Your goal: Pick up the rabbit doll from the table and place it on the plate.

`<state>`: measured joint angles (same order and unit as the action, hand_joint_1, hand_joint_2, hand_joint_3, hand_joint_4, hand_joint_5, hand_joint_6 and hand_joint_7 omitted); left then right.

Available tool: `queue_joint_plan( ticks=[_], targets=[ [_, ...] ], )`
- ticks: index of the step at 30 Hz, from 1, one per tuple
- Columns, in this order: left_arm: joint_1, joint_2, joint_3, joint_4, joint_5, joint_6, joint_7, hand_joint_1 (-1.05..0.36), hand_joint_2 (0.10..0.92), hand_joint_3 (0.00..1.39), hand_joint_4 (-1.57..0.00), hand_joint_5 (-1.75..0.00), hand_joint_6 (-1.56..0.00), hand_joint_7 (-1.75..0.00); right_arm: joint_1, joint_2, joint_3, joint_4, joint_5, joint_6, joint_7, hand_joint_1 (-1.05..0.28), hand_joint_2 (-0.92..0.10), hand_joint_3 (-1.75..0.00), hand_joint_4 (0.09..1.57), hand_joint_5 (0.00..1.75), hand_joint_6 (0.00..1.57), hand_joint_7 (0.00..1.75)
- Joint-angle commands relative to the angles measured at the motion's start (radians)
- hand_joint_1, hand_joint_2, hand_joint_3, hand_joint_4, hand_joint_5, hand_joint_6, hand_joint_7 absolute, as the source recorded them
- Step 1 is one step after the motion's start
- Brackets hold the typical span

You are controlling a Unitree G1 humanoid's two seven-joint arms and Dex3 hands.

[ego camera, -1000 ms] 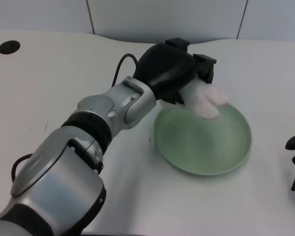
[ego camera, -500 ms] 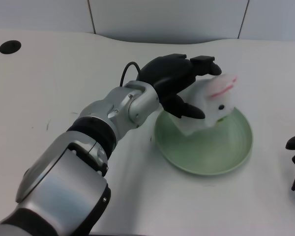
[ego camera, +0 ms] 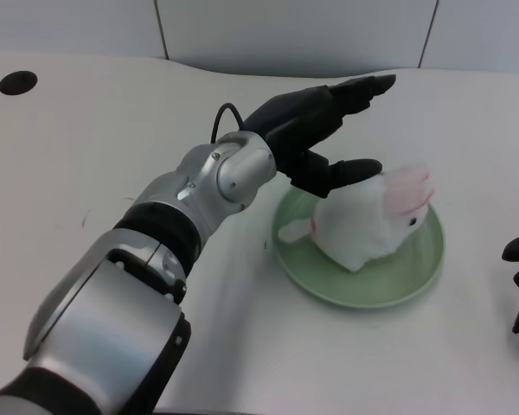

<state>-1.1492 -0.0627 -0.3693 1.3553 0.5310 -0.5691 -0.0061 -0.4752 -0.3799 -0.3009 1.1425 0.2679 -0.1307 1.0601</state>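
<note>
Left hand (ego camera: pixel 320 130) empty — fingers (ego camera: pixel 363 88) spread apart, left forearm (ego camera: pixel 199 186) stretched forward

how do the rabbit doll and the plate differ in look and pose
The rabbit doll is white with pink ears; the plate is pale green. The doll is a soft, lumpy shape lying on its side, while the plate is a round, shallow dish sitting flat. The doll rests on the plate, which rests on the table. Neither is held by the left hand.

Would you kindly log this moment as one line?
left hand: open, above plate rim | rabbit doll: lying on green plate | phase: released
</note>
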Motion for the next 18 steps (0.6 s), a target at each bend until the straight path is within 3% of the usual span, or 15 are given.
queue_joint_plan(
  ticks=[1,5,10,14,18],
  targets=[
    [0.015,0.054,0.043,-0.012,-0.047,-0.033,-0.056,-1.05,0.921,0.90,0.00,0.00,0.00,0.00,0.014,-0.005,-0.008,0.000,0.012,-0.007,0.001,-0.40,-0.92,-0.17,1.46,1.75,1.19,1.75],
    [0.028,0.117,0.082,-0.026,-0.088,-0.071,-0.109,-1.05,0.921,0.88,0.00,0.00,0.00,0.00,0.012,-0.011,-0.002,0.000,0.003,-0.011,-0.003,-0.41,-0.92,-0.18,1.48,1.75,1.24,1.75],
    [0.068,0.189,0.158,-0.040,-0.174,-0.138,-0.201,-1.05,0.921,0.84,0.00,0.00,0.00,0.00,0.008,-0.014,-0.010,0.009,0.013,0.001,0.010,-0.39,-0.92,-0.16,1.50,1.75,1.25,1.75],
    [0.123,0.208,0.300,-0.051,-0.356,-0.147,-0.411,-1.05,0.921,0.81,0.00,0.00,0.00,0.00,0.003,-0.015,-0.014,0.017,0.018,0.020,0.021,-0.38,-0.92,-0.13,1.50,1.75,1.22,1.75],
    [0.166,0.208,0.425,-0.062,-0.514,-0.059,-0.597,-1.05,0.921,0.81,0.00,0.00,0.00,0.00,0.004,-0.015,-0.009,0.014,0.010,-0.002,0.022,-0.39,-0.92,-0.15,1.52,1.75,1.24,1.75]
  ],
)
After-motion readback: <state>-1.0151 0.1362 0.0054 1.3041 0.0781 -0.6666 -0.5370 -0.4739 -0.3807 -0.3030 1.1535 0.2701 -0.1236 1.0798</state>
